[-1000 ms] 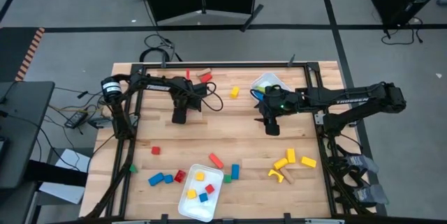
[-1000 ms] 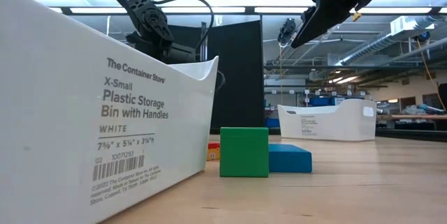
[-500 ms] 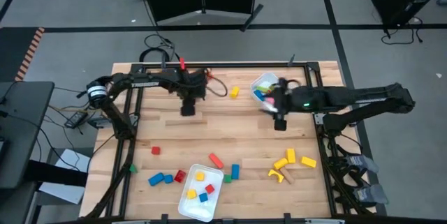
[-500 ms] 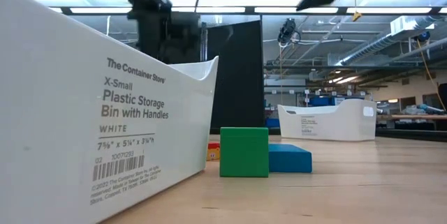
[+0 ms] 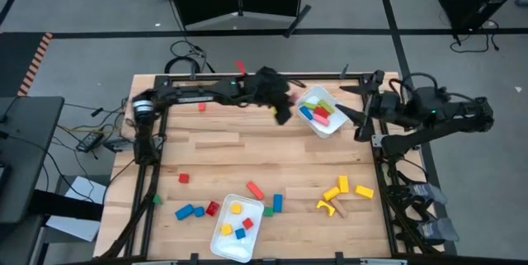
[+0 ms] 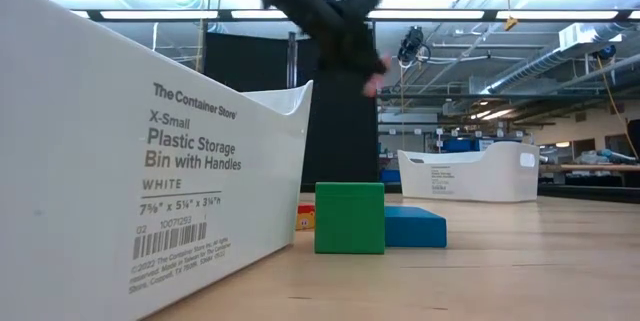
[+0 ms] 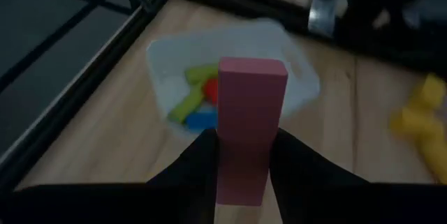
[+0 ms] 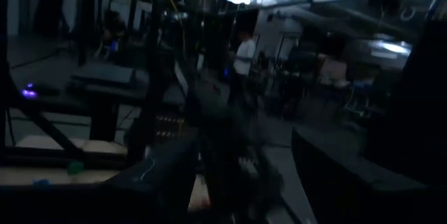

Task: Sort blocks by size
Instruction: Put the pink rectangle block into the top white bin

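Note:
My left gripper (image 5: 282, 115) hangs above the table just left of the far white tray (image 5: 323, 123), shut on a pink bar (image 7: 251, 105). The bar also shows as a pink spot (image 6: 372, 83) in the low view. That tray holds green, red, blue and pink blocks (image 5: 318, 112). My right gripper (image 5: 356, 113) is raised at the tray's right side, pointing level toward the table's left. It is open and holds nothing. Loose blocks lie on the near half of the table: a yellow group (image 5: 342, 192), a red bar (image 5: 255, 189) and blue blocks (image 5: 188, 211). My left gripper pinches the pink bar between its two fingers (image 7: 202, 161), which sit on the two side faces of the bar's near end (image 7: 241, 175). The bar lies along the fingers and sticks out past their tips. The gripper comes from the table's left, slanting down, and the bar is lifted clear.
A second white tray (image 5: 224, 247) at the near edge holds small yellow, red and blue cubes. A green cube (image 6: 349, 218) and a blue block (image 6: 414, 227) lie beside it. Dark frame rails (image 5: 247, 78) run along the table's edges. Bare wood lies at the table's middle.
My left gripper has risen and swung from the far left part of the table toward the right, up to the far tray. It has tipped from pointing down to slanting forward. My right gripper has drawn back up and toward the table's right edge, tipping from pointing down to level.

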You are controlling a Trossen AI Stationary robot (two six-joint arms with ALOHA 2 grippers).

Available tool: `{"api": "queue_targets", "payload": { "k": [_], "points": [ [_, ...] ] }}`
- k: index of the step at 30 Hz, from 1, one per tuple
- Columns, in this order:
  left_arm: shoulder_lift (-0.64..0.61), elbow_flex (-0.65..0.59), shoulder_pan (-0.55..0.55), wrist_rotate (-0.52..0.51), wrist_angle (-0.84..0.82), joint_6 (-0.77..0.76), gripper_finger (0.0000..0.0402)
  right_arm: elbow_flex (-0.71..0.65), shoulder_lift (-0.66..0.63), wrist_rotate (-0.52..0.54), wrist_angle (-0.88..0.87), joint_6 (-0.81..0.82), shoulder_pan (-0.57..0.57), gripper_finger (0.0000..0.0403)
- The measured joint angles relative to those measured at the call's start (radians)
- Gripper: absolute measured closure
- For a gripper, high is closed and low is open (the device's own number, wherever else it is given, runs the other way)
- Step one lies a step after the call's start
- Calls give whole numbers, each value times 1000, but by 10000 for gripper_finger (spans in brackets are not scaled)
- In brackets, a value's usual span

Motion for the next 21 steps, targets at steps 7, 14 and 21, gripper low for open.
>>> {"api": "queue_targets", "payload": {
  "k": [7, 14, 21],
  "points": [
    [254, 225, 5, 32, 120, -156, 297, 0, 31, 0, 18, -24, 14, 167],
    [432, 411, 12, 40, 100, -214, 297, 0, 79, 0, 20, -24, 14, 167],
    [494, 448, 17, 26, 97, -267, 291, -1, 106, -1, 20, -26, 14, 169]
  ]
}}
